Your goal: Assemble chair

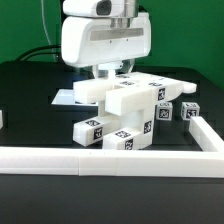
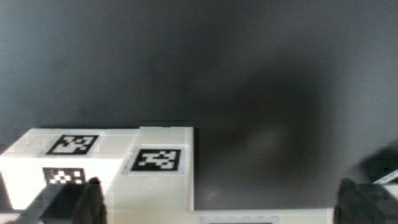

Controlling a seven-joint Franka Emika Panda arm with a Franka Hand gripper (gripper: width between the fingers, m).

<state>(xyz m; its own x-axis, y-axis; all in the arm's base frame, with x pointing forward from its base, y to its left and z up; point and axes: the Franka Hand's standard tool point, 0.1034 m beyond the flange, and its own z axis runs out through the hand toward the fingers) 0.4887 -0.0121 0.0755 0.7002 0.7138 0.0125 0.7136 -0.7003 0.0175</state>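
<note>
- White plastic chair parts sat partly joined on the bench, behind the border rail.
- Fingers hung spread wide above the chair, gripping nothing.
- Loose small cubes beside it apparently awaited fitting.

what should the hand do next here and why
The hand looks open, with the tagged chair part by one finger and the other over bare table; probably shift sideways to centre the part before closing.
</note>
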